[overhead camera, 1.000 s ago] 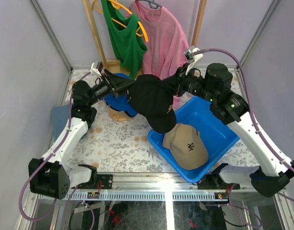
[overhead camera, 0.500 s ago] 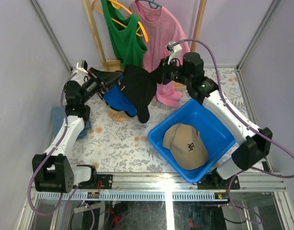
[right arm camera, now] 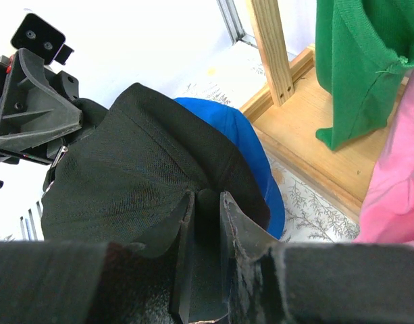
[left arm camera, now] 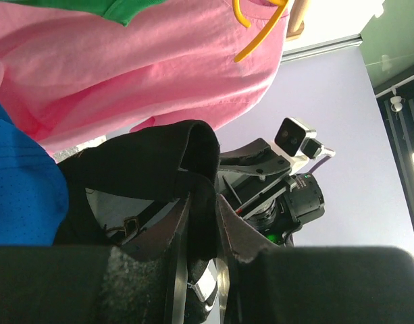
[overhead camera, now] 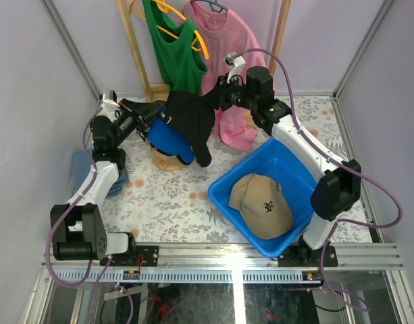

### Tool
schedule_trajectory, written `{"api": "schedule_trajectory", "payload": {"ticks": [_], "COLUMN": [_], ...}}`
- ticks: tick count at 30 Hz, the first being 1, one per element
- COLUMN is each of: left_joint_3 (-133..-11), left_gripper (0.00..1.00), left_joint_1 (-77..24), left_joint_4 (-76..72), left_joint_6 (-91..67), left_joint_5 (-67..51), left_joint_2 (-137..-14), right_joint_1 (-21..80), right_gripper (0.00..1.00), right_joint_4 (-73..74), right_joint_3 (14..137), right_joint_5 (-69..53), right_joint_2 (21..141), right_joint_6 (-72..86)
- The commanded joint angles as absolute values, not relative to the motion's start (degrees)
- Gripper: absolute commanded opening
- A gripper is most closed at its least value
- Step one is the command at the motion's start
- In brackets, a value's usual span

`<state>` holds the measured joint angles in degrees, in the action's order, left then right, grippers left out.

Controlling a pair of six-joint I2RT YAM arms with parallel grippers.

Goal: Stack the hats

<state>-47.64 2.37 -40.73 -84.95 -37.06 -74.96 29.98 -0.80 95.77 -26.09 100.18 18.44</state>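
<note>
A black cap (overhead camera: 192,121) hangs between both grippers above a royal blue cap (overhead camera: 167,139) that sits on a wooden dome stand (overhead camera: 167,163). My left gripper (overhead camera: 159,111) is shut on the black cap's left edge (left arm camera: 201,169). My right gripper (overhead camera: 217,100) is shut on its right edge (right arm camera: 207,202). The blue cap also shows under the black one in the right wrist view (right arm camera: 261,162). A tan cap with an embroidered letter (overhead camera: 262,204) lies in the blue bin (overhead camera: 298,169).
A pink shirt (overhead camera: 230,61) and a green top (overhead camera: 171,54) hang on a wooden rack (overhead camera: 134,47) at the back. A folded grey-blue cloth (overhead camera: 82,165) lies at the left edge. The enclosure walls stand close on both sides.
Both grippers have carried the black cap from above the bin leftwards and back, to over the blue cap on the stand. Both arms have stretched towards the back.
</note>
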Motion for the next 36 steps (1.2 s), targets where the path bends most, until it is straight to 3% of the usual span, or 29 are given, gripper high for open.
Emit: {"api": "schedule_trajectory", "payload": {"ticks": [1, 25, 36], "left_joint_3": [-48.05, -49.79, -51.50], "left_gripper": [0.16, 0.16, 0.16], "left_joint_1": [3.59, 2.94, 3.31], "left_joint_4": [-46.67, -50.43, -39.17], "left_joint_6": [-83.03, -82.27, -71.64], "left_joint_5": [-37.19, -38.56, -36.69], "left_joint_2": [-75.40, -79.17, -77.32], "right_joint_1": [29.09, 29.13, 29.07], "right_gripper": [0.00, 0.00, 0.00], "right_joint_4": [-4.75, -4.23, -7.27], "right_joint_3": [99.66, 102.97, 107.20], "right_joint_5": [-24.79, -18.44, -18.02], "right_joint_2": [100.55, 98.63, 106.61], "right_joint_6": [17.45, 10.52, 10.02]}}
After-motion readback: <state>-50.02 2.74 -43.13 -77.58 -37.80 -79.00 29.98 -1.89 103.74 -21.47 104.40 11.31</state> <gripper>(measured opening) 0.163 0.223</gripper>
